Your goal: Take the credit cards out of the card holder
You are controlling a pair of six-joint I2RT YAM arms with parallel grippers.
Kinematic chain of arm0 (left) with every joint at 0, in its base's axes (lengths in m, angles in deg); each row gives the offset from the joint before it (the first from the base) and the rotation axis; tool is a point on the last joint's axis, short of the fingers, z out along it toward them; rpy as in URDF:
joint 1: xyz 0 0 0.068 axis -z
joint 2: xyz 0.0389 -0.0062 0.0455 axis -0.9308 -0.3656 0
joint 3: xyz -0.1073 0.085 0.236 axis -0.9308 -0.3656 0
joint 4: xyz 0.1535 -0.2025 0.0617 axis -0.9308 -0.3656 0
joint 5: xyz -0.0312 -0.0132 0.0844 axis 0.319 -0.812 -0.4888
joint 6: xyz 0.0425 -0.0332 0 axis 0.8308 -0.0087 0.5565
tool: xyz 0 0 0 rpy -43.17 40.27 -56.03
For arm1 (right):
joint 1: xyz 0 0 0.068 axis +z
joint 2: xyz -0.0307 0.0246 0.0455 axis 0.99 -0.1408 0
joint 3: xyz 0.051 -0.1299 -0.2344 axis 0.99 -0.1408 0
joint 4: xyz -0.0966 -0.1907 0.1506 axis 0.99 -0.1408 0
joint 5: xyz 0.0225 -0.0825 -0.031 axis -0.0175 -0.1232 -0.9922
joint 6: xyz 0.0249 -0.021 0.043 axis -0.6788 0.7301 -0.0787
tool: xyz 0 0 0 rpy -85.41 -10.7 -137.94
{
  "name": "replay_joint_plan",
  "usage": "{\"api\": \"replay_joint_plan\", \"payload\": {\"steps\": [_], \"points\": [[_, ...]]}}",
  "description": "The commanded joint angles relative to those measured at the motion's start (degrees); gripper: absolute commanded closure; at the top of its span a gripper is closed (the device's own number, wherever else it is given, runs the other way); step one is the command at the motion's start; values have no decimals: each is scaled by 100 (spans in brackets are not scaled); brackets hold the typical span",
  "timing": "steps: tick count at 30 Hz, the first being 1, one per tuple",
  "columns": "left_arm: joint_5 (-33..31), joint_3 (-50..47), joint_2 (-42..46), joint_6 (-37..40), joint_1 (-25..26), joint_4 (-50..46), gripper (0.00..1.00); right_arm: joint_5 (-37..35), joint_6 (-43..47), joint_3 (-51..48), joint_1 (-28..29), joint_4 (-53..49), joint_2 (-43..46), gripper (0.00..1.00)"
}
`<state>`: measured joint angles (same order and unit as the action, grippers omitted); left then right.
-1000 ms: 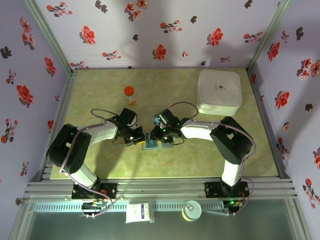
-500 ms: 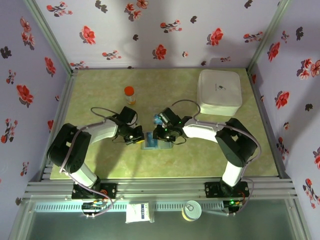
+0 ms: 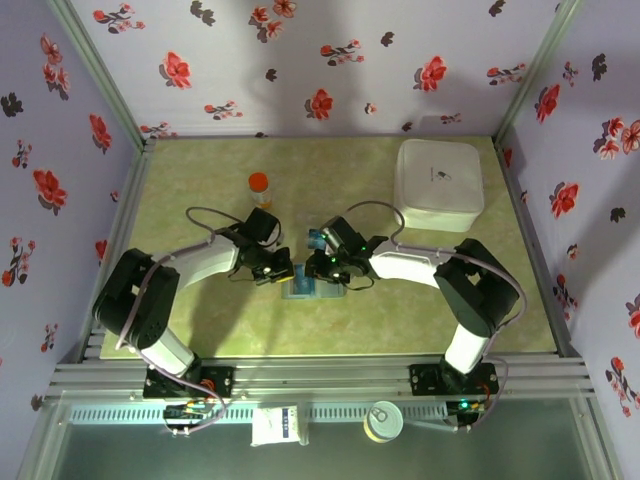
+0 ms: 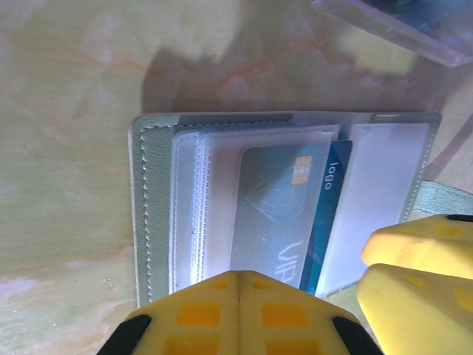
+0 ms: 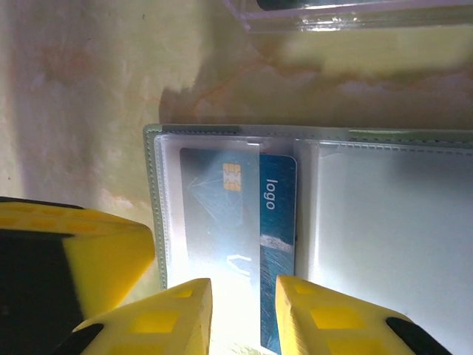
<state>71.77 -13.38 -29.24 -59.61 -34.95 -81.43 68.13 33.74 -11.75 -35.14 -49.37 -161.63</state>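
Note:
The card holder [image 3: 300, 290] lies open and flat on the table between both arms, its grey-green stitched edge [image 4: 151, 207] towards the left. A blue credit card [image 4: 295, 207] with a gold chip sits in a clear sleeve, its dark blue side [image 5: 277, 214] poking out of the sleeve. My left gripper [image 4: 240, 296] is shut, its tips hovering just above the holder's near edge over the sleeves. My right gripper [image 5: 242, 314] stands open just above the near end of the blue card, one finger on each side of its middle. Both grippers [image 3: 278, 268] [image 3: 322, 268] crowd the holder from above.
A clear plastic box [image 5: 347, 15] lies just beyond the holder. A big white rounded box [image 3: 438, 185] stands at the back right and a small orange-capped bottle [image 3: 259, 187] at the back left. The right gripper's yellow fingers [image 4: 421, 274] sit close beside my left one.
The left gripper has risen slightly over the holder's edge. The right gripper has risen a little, jaws slightly narrower. The holder has not moved.

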Motion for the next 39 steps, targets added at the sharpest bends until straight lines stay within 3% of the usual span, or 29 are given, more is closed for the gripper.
{"api": "replay_joint_plan", "payload": {"steps": [1, 18, 39], "points": [[-83, 34, -187, 50, 28, -57, 100, 117, -79, -104, -44, 180, -121, 72], [-110, -65, -336, 81, 24, -81, 100, 155, -104, -144, -95, 182, -363, 72], [-184, -73, -402, 147, 1, -256, 100, 556, -343, -378, -140, 877, -334, 74]]}}
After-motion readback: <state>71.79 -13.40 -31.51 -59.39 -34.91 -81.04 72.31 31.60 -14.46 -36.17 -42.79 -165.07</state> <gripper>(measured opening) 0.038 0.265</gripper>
